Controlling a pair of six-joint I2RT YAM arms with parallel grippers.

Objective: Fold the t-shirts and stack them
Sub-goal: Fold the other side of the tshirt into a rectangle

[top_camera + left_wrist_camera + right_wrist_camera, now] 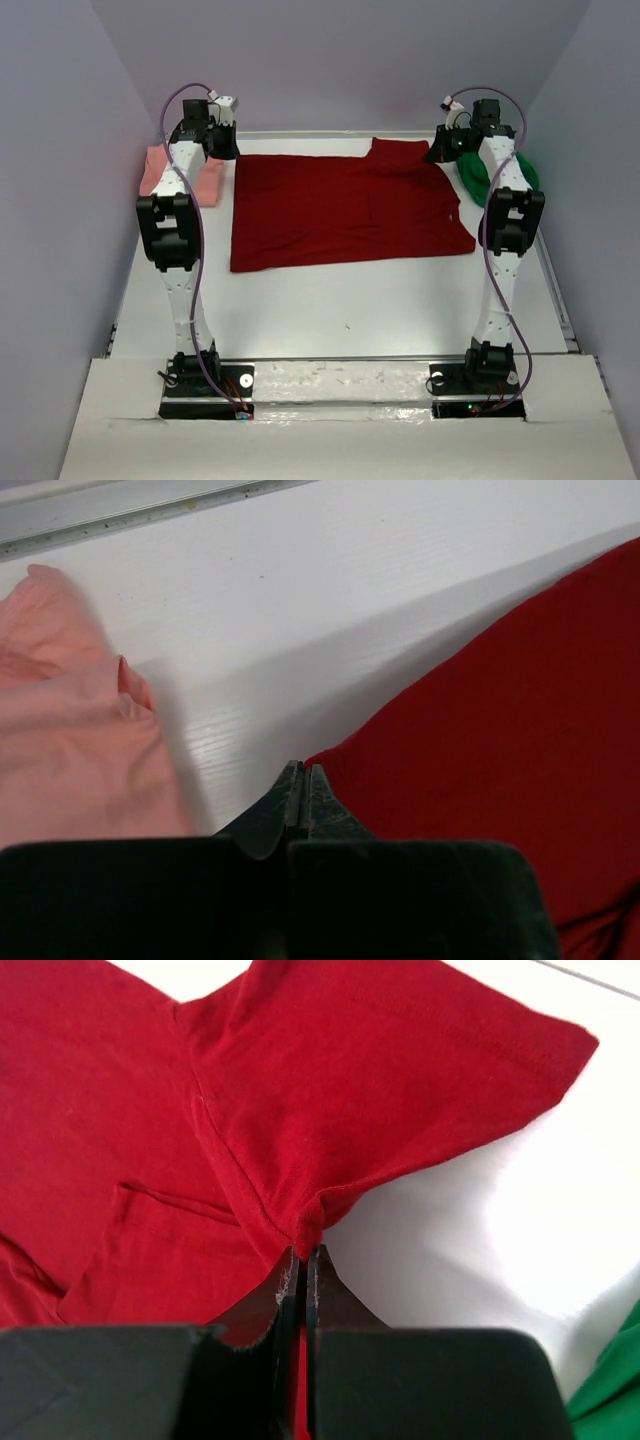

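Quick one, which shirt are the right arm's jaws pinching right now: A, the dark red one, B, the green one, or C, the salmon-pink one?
A: in the right wrist view, the right gripper has its jaws shut on a fold of the dark red shirt, while the green shirt lies apart at the corner.

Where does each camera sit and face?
Top external: above and behind the robot, facing down at the table; left arm and right arm show.
Left wrist: looks past the shut left gripper at the dark red shirt and salmon-pink shirt.
Right wrist: looks past the right gripper, shut on the dark red shirt; green shirt beside.
Shared: all see that shirt.
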